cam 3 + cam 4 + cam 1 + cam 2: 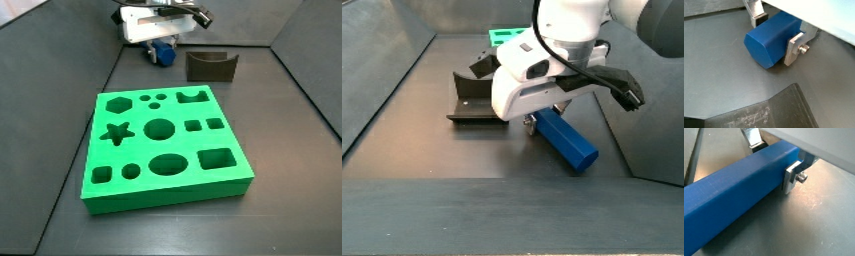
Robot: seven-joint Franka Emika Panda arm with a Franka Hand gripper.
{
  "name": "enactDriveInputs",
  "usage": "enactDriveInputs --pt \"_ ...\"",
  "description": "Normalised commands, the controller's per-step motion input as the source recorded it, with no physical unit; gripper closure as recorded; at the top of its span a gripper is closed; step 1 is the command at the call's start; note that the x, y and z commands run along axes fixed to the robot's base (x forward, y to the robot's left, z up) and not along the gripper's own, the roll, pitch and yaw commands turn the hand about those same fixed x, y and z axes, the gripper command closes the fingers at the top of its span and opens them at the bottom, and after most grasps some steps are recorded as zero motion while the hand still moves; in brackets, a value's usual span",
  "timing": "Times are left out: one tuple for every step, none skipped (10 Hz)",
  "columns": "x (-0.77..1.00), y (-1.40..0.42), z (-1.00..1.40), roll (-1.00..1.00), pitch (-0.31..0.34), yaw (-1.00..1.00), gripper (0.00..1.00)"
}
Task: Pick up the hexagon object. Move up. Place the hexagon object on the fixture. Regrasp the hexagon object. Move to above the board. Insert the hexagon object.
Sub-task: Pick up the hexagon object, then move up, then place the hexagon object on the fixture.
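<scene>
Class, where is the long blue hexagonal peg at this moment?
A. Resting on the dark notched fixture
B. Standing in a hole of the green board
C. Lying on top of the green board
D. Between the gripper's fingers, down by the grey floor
D: the gripper has its silver fingers on either side of the long blue hexagonal peg, which lies low at the grey floor, apart from the fixture and board.

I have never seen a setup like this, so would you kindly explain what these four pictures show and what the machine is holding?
This is a one-armed robot with a two-finger gripper. Two pictures come from cameras on its wrist, looking down past the jaws; two come from cameras beside the table. In both wrist views the silver fingers sit on either side of a long blue peg, the hexagon object, which lies on the dark floor. Whether they press it is unclear. Nearby stands the dark fixture, and closer in a side view lies the green board with shaped holes.
</scene>
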Motion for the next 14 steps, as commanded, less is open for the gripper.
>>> enactDriveInputs --pt "0.00 0.00 0.00 0.00 0.000 0.00 1.00" --pt "0.00 0.00 0.00 0.00 0.000 0.00 1.00" --pt "0.00 0.00 0.00 0.00 0.000 0.00 1.00" --pt "0.00 0.00 0.00 0.00 0.000 0.00 1.00" --pt "0.00 0.00 0.00 0.00 0.000 0.00 1.00" --pt "0.00 0.00 0.00 0.00 0.000 0.00 1.00" --pt "0.00 0.00 0.83 0.00 0.000 0.00 1.00" --pt "0.02 -0.01 0.83 -0.01 0.007 -0.04 1.00" --pt "-0.01 -0.01 0.73 -0.02 0.034 -0.03 1.00" --pt "0.00 -0.01 0.56 -0.04 0.046 -0.02 1.00" --pt "-0.01 -0.01 0.42 -0.05 0.044 -0.01 1.00" --pt "-0.01 -0.01 0.32 -0.06 0.037 0.00 1.00" --pt "0.00 0.00 1.00 0.00 0.000 0.00 1.00" --pt "0.00 0.00 1.00 -0.01 -0.006 0.01 1.00"
